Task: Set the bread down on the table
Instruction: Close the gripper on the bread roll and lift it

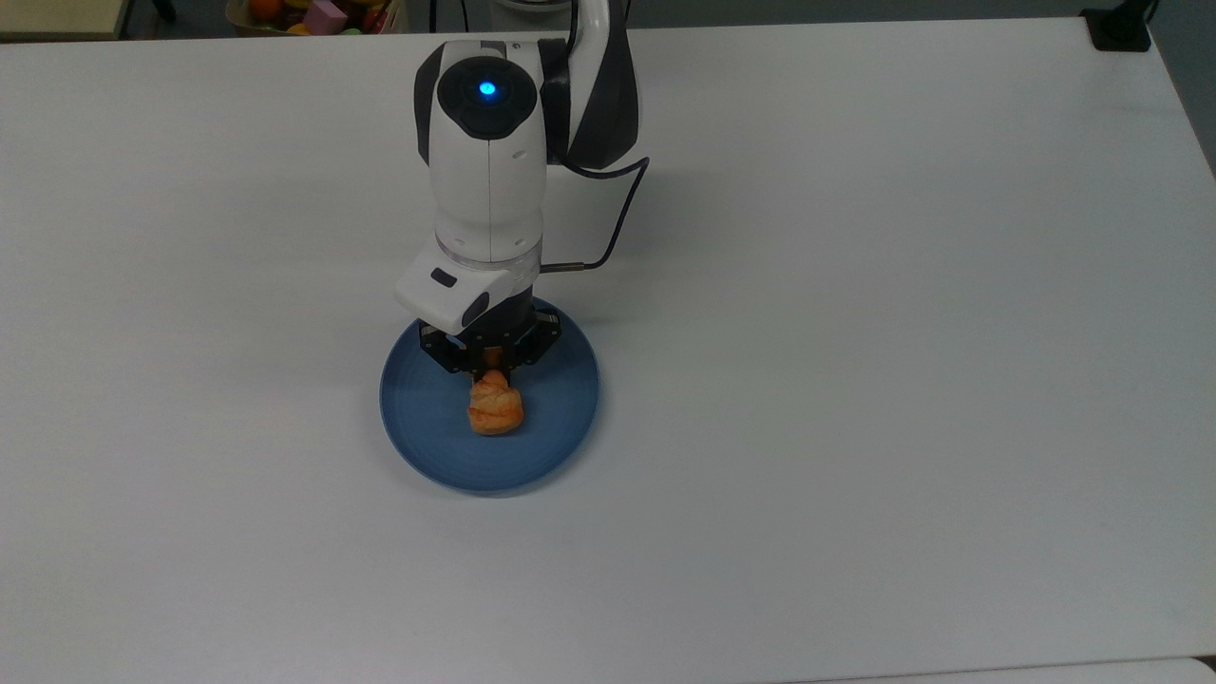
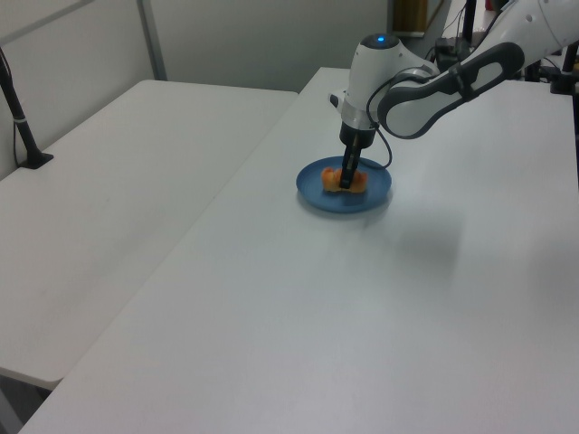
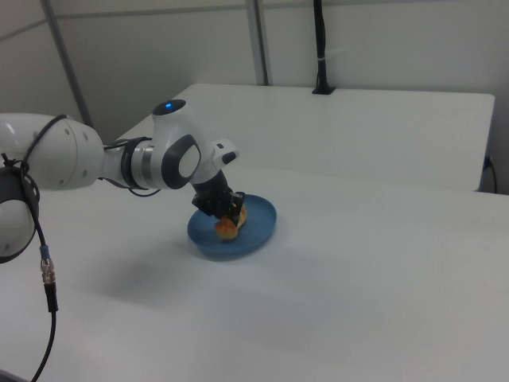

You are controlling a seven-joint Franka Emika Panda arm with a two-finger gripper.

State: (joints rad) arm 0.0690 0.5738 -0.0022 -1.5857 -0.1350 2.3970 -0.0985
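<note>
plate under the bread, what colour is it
Blue, plain with faint concentric rings; the plate shows best in the top view.

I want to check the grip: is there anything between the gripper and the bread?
Nothing. In the top view the gripper is closing on the bread, above the blue plate.

golden-orange ridged bread (image 1: 495,409), blue plate (image 1: 427,427), plain white table (image 1: 855,380), white-and-black arm (image 1: 489,171) with blue light.
</note>
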